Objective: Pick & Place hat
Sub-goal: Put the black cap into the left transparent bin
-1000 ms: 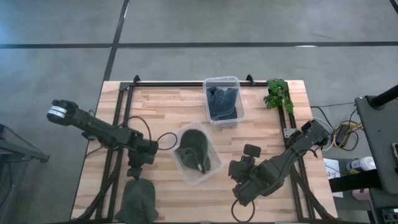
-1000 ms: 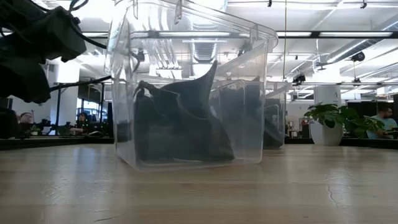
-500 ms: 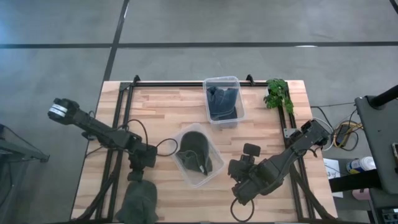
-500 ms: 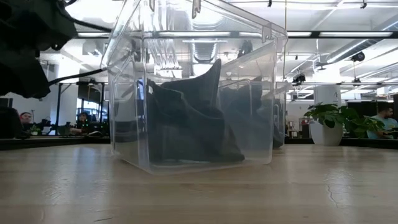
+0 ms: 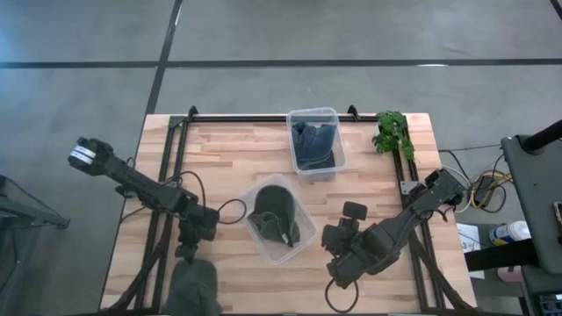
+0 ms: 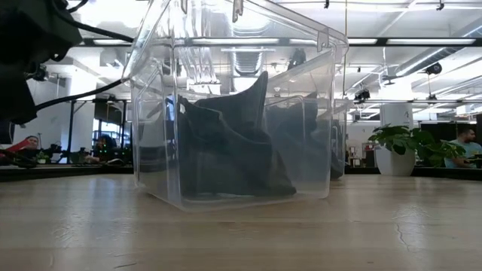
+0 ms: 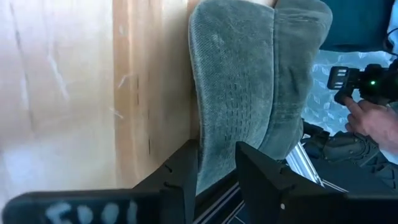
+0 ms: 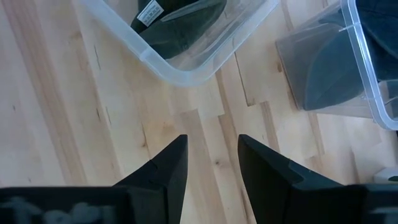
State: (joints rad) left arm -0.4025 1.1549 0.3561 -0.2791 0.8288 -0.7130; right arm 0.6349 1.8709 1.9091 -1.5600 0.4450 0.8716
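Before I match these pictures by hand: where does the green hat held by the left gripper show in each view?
High view: green hat at the near table edge, under the left gripper.
Low view: not in it.
Left wrist view: green hat hangs over the table edge, clamped between the fingers.
Right wrist view: not in it.
Shared landmark: the clear bin holding a dark hat.

Bare table (image 5: 237,158) left of far bin (image 5: 315,143); near bin (image 5: 279,218) blocks centre

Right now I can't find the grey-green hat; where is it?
The hat hangs off the table's front-left edge in the high view, pinched in the left tool.
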